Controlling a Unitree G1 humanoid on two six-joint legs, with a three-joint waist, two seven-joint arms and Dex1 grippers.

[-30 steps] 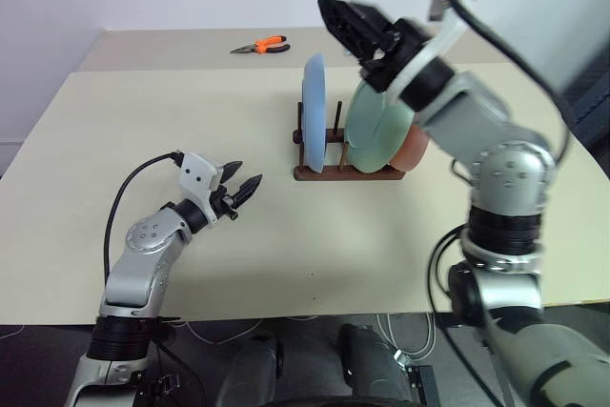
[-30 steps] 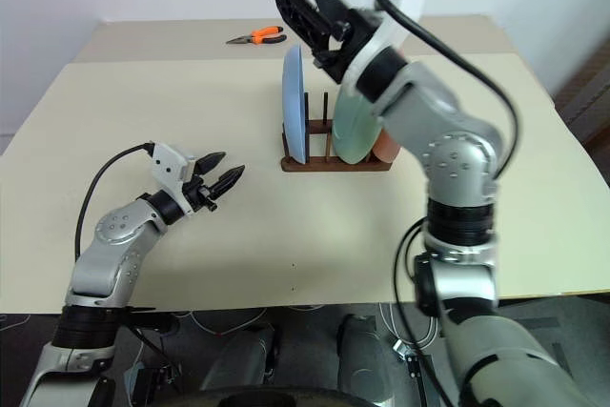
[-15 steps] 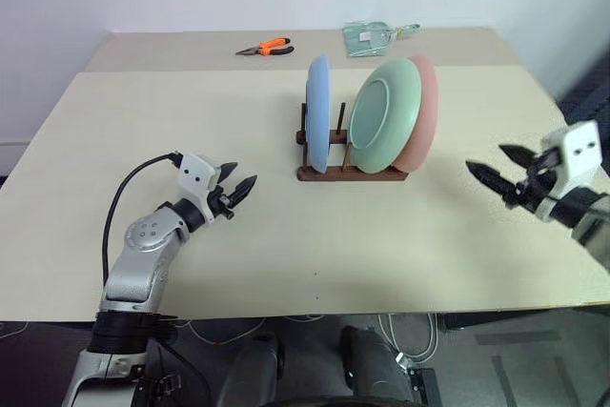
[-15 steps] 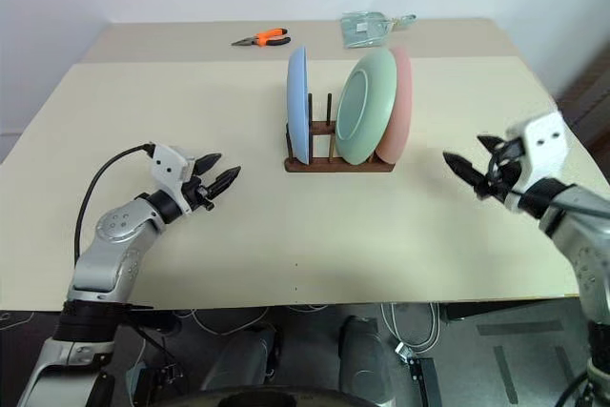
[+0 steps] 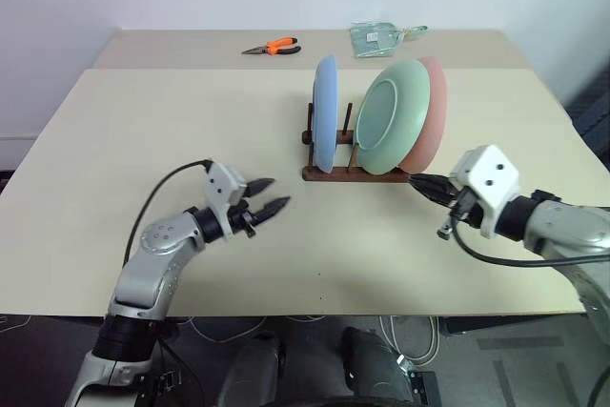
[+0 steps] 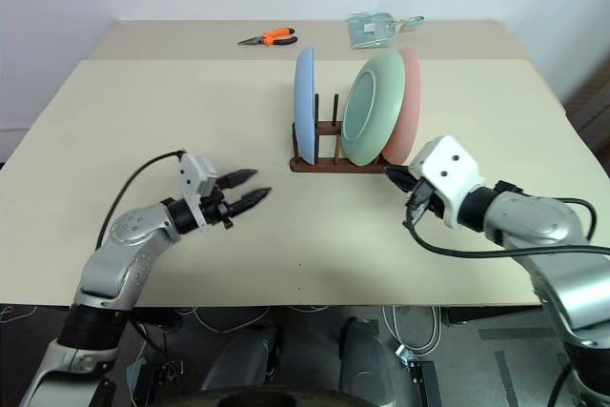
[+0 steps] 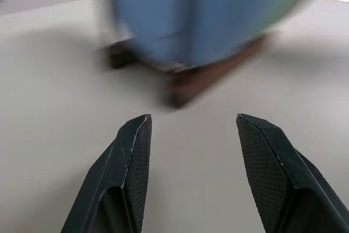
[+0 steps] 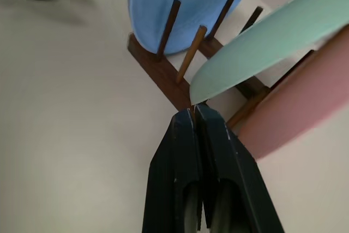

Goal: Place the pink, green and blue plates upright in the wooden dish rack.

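**Three plates stood in the rack, both hands empty**

The wooden dish rack (image 5: 348,171) sat near the middle of the desk (image 5: 143,111), and all three plates stood on edge in it. The blue plate (image 5: 326,127) was at the rack's left end, close to upright. The green plate (image 5: 395,117) stood at the right end, tilted back against the pink plate (image 5: 433,116), which leaned behind it and to its right. A few bare pegs rose between the blue plate and the green one.

The right hand (image 5: 423,181) lay low over the desk just beside the rack's right end, its two black fingers (image 8: 197,151) pressed together with nothing between them. In the right wrist view their tips came close to the lower rim of the green plate and the rack's base rail; whether they touched could not be told.

The left hand (image 5: 268,194) hovered above the desk well to the left of the rack, pointing toward it, its fingers (image 7: 128,159) spread apart and holding nothing.

At the desk's far edge lay orange-handled pliers (image 5: 270,47) and a translucent teal dustpan (image 5: 379,37).
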